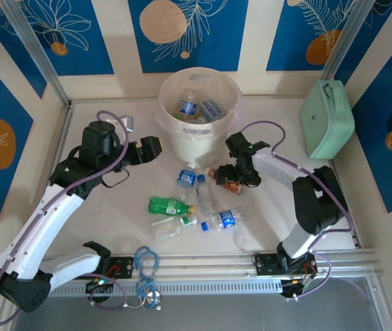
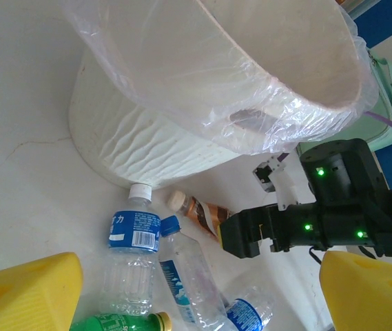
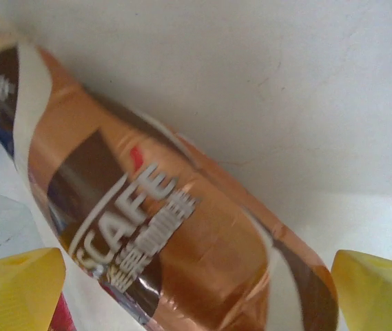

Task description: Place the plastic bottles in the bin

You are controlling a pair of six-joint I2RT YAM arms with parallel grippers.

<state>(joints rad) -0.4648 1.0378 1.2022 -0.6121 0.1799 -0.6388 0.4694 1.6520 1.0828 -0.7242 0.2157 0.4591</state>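
From the top camera I see the large round translucent whitish plastic bin (image 1: 231, 93) at the far middle of the pale tabletop (image 1: 106, 207), with some bottles already lying inside it. The rest lie loose in front of it, between my two arms: clear plastic bottles with blue labels (image 1: 186, 178), a green plastic bottle with a yellow cap (image 1: 170, 205), and a brown-labelled plastic coffee bottle (image 1: 231, 186) just before the bin's base. The right pincer (image 1: 235, 176) is down over that brown one. It is far nearer than the left pincer (image 1: 149, 148), which hangs beside the bin's left flank. A mint-green case (image 1: 326, 117) sits well apart by the right wall.

On the left wrist camera, the left pincer (image 2: 199, 276) is spread wide and empty above the blue-labelled bottles. The brown bottle (image 2: 199, 210) lies with its cap toward the bin and its other end under the right pincer (image 2: 251, 231).

On the right wrist camera, the yellow fingers (image 3: 16, 286) stand apart on either side of the brown bottle (image 3: 161, 227). It lies flat, its long axis slanting across the gap rather than square to it. I judge a small wrist turn is wanted before closing, and the lift must then clear the nearby rim.
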